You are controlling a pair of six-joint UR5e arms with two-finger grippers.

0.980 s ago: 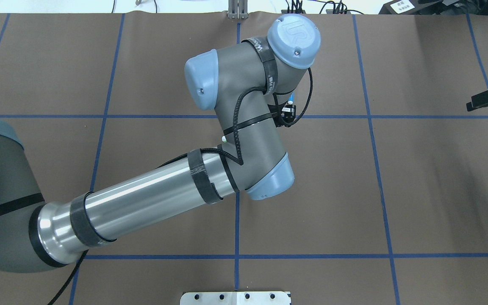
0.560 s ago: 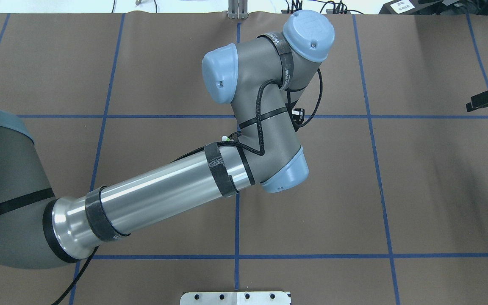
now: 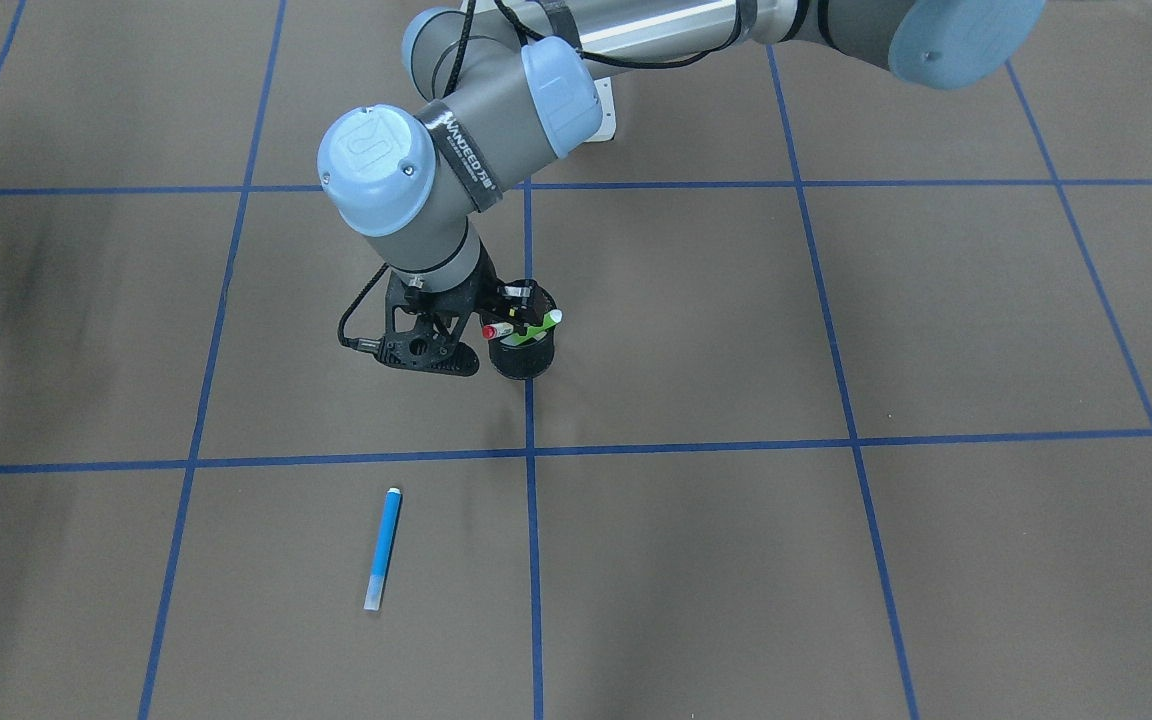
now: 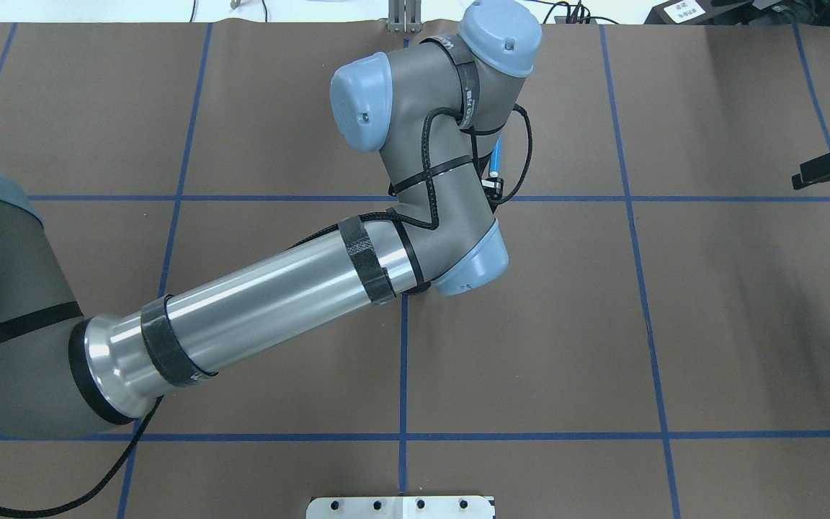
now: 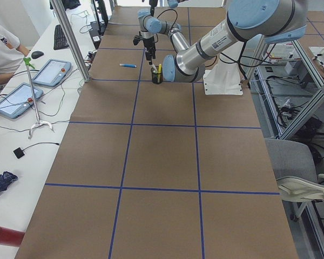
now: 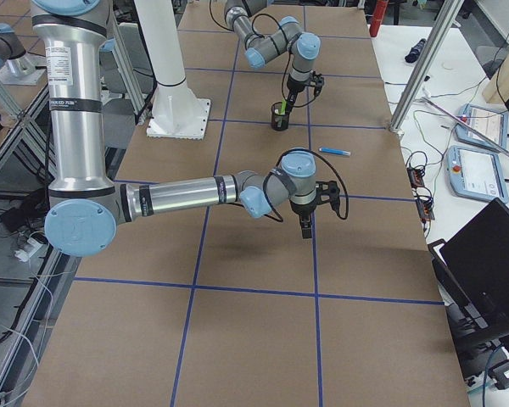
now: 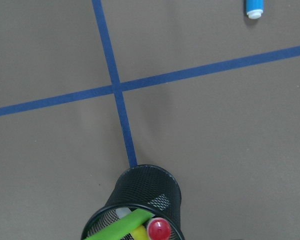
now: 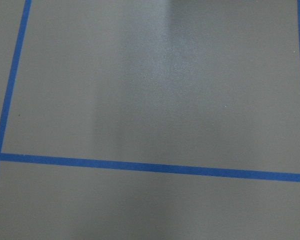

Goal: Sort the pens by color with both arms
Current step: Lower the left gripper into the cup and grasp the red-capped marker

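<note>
Nearest the front camera, a slim blue highlighter with white ends (image 3: 382, 548) lies flat on the brown counter ruled with blue tape (image 3: 836, 560). Its long axis runs almost straight away from us, toward the robot. Beyond it, across one tape line, stands a black mesh cup (image 3: 524, 355) holding the green highlighter (image 3: 539, 325), the red marker (image 3: 492, 330) and the yellow highlighter (image 7: 136, 234) (the green one leans most).

The left arm's black pincer (image 3: 506, 300) hangs above the cup's rim, toward the robot's right side. We cannot tell whether it is parted, clenched, or gripping a pen. We judge that the next pick turns on one relation: the cup's pens lie directly at the left pincer, tips upward, so they call for a lift out from above.

The right arm's pincer (image 6: 306, 231) hangs over the counter, well apart from the cup, and we cannot read its state either. Farthest back rises the white mounting base (image 6: 171, 76).
</note>
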